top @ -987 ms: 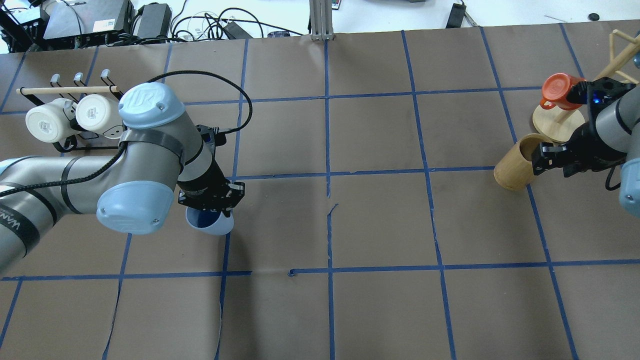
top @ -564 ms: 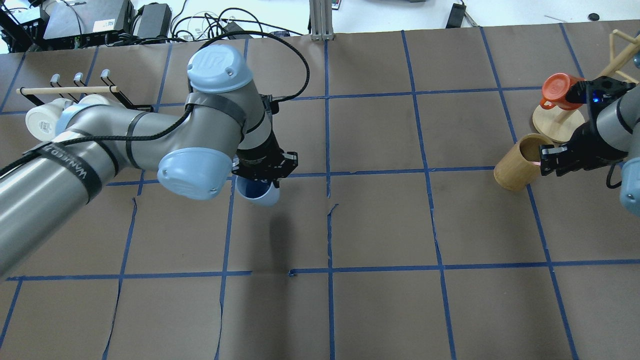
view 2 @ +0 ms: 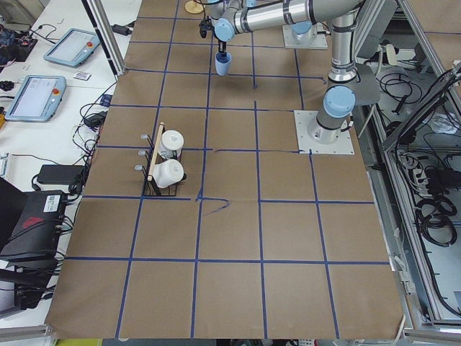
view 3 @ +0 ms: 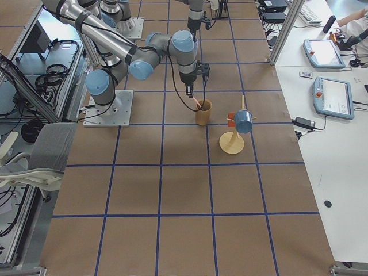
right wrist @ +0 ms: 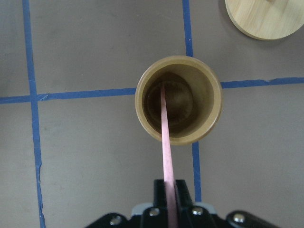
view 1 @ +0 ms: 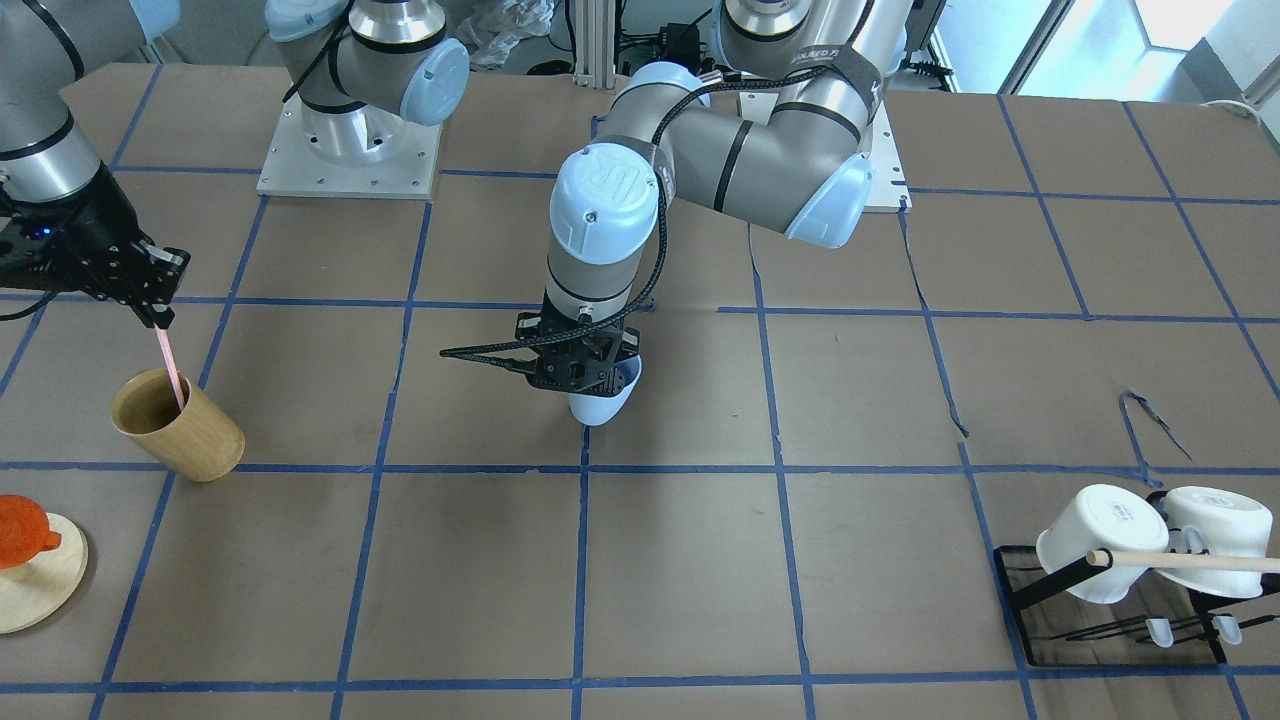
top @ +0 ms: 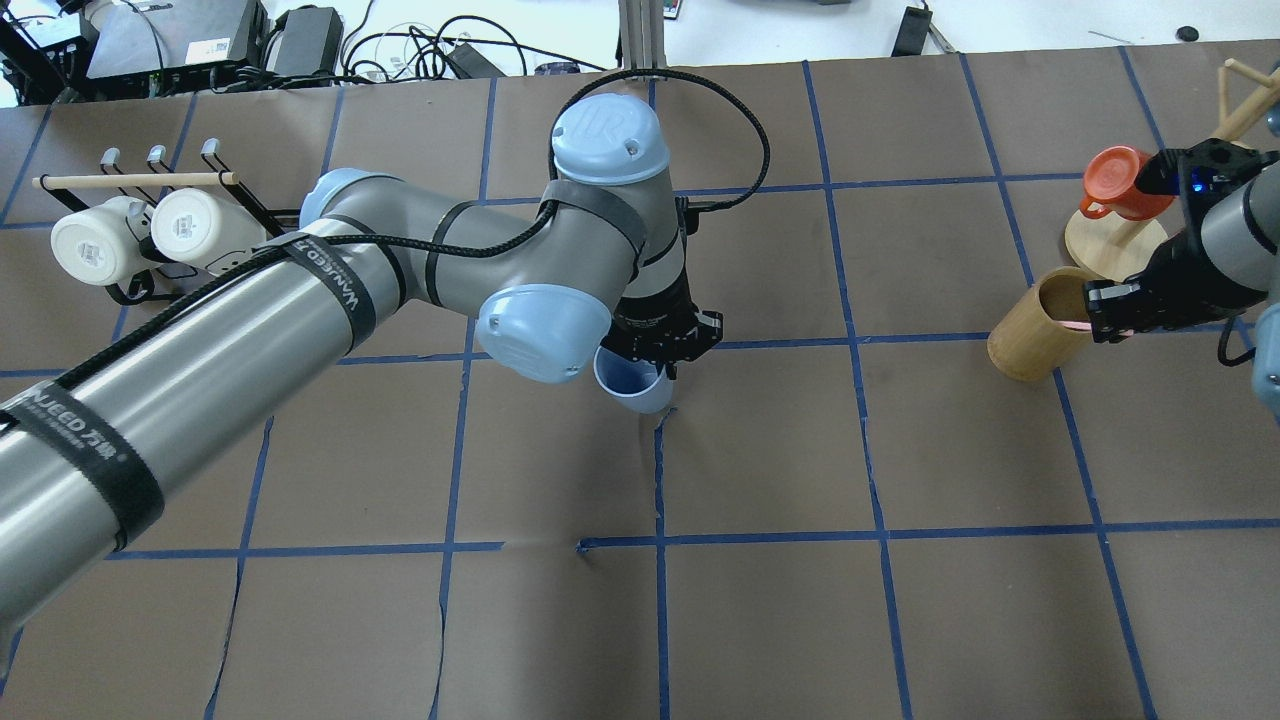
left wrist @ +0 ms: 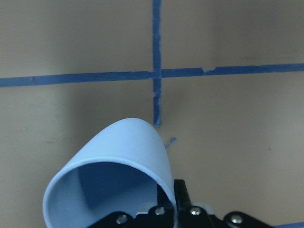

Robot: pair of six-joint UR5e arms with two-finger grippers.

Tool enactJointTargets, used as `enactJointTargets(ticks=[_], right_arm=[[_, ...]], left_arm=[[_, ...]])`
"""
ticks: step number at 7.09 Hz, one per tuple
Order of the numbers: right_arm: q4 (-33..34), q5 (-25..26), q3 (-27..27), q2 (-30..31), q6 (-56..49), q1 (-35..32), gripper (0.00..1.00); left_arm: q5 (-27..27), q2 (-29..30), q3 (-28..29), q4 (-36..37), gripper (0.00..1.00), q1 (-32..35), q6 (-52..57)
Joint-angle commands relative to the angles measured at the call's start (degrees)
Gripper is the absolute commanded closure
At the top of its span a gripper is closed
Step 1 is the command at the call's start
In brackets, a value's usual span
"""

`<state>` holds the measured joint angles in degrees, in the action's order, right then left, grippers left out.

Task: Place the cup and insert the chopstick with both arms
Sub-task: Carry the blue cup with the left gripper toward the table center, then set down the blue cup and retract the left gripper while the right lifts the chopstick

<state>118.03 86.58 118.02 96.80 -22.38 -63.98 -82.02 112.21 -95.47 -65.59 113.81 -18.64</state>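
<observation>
My left gripper (top: 662, 362) is shut on the rim of the light-blue cup (top: 633, 383) and holds it just above the table near the centre line; the cup also shows in the front view (view 1: 608, 397) and in the left wrist view (left wrist: 116, 179). My right gripper (view 1: 152, 315) is shut on the pale-pink chopstick (view 1: 170, 367), whose lower end is still inside the tan bamboo cup (view 1: 180, 428). The right wrist view shows the chopstick (right wrist: 166, 142) running down into the bamboo cup (right wrist: 209, 95).
A black rack with two white mugs (top: 140, 236) and a wooden rod (top: 135, 180) stands at the far left. A round wooden stand (top: 1115, 245) with an orange mug (top: 1118, 181) is behind the bamboo cup. Blue tape lines grid the brown table.
My left arm has carried the blue cup to the right and farther from the robot, to the table's centre line. My right gripper has stayed at the bamboo cup, shifting only slightly.
</observation>
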Motion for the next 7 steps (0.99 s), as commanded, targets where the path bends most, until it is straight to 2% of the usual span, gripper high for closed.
enactJointTargets(ticks=[1, 2, 5, 7], right_arm=[[-4.28, -0.19, -4.01, -0.21, 0.05, -0.09, 1.0], [-9.26, -0.19, -8.03, -0.21, 0.05, -0.18, 1.0], [-31.98, 0.78, -26.03, -0.99, -0.03, -0.61, 1.0], [-43.45, 2.26, -36.94, -5.81, -0.03, -3.32, 1.0]], left_arm=[[-0.07, 2.13, 0.11, 2.22, 0.55, 0.54, 0.18], [-0.07, 2.49, 0.11, 2.4, 0.01, 0.54, -0.16], [-1.38, 0.13, 2.3, 1.53, 0.0, 0.01, 0.19], [-5.51, -4.86, 5.02, -7.93, 0.0, -2.26, 0.27]])
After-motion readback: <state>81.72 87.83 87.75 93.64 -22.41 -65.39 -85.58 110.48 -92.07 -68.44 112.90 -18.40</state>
